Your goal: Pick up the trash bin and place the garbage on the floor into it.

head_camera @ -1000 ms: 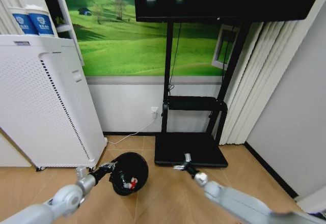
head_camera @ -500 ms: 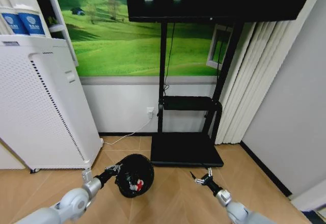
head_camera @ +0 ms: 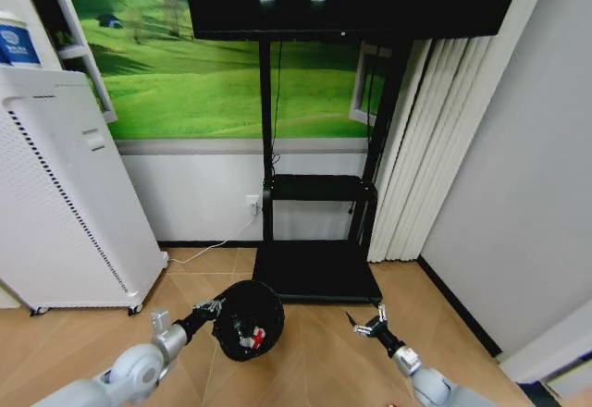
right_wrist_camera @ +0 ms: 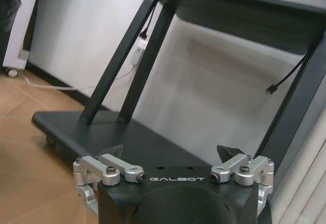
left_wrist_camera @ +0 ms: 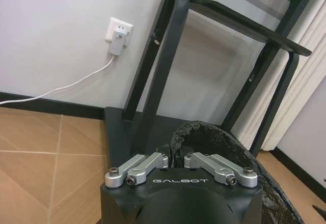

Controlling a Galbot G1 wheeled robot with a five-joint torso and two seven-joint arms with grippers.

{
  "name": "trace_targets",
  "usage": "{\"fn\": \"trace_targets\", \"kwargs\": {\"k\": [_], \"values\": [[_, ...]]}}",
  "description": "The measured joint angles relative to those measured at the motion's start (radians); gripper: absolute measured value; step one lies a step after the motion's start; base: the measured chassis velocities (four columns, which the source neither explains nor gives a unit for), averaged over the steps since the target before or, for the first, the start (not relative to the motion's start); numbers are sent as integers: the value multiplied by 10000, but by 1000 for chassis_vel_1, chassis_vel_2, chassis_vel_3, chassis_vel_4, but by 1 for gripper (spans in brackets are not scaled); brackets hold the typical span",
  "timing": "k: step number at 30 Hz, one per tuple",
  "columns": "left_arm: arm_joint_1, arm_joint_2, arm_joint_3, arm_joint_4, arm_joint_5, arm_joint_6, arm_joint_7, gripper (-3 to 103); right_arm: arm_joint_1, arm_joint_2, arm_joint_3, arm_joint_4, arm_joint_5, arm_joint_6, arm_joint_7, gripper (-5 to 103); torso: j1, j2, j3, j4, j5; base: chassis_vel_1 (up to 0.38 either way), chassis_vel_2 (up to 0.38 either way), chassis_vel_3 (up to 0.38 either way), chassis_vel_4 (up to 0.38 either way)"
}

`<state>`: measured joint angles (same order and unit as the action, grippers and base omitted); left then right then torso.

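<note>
Our left gripper (head_camera: 211, 309) has its jaws clamped on the trash bin (head_camera: 248, 319) rim, red litter (head_camera: 256, 337) inside. Our right gripper (head_camera: 369, 324) hangs just beside the bin, jaws spread wide, empty.

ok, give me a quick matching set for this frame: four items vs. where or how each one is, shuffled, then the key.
Items
1. trash bin
2. left tool
3. right tool
4. white appliance

States
A. open, holding nothing, above the wood floor
B. standing against the wall on the left
C. shut on the rim of the bin
D. held off the floor, red and white litter inside

Pairs: 1-D, 2-C, 3-A, 4-B
</note>
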<state>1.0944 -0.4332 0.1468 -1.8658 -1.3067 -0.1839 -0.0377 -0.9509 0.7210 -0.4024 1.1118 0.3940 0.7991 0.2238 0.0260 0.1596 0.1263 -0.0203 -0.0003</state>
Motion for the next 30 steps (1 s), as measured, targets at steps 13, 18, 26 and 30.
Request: {"fn": "trace_targets", "kwargs": {"k": [13,18,26,30], "values": [[2097,-1365,-624,-97,1369,-289,-659,7,-727,103,386,-1006,-208,-5,-189,100,-1,0,0,-2,8,10,18,-14,-10],[2119,-1995,-183,719,1788,-358,-277,7,-1430,-276,808,-824,-687,-5,-175,100,0,0,0,1,3,0,0,0,0],[1620,-2007,259,1151,1641,-432,40,7,-2828,-656,1714,-879,-1425,-1,-202,100,0,-2,0,-6,3,0,0,0,0],[1459,-1912,360,1200,1527,-445,106,7,-3297,-696,1967,-981,-1775,2,-223,100,0,-2,1,-4,3,0,0,0,0]]}}
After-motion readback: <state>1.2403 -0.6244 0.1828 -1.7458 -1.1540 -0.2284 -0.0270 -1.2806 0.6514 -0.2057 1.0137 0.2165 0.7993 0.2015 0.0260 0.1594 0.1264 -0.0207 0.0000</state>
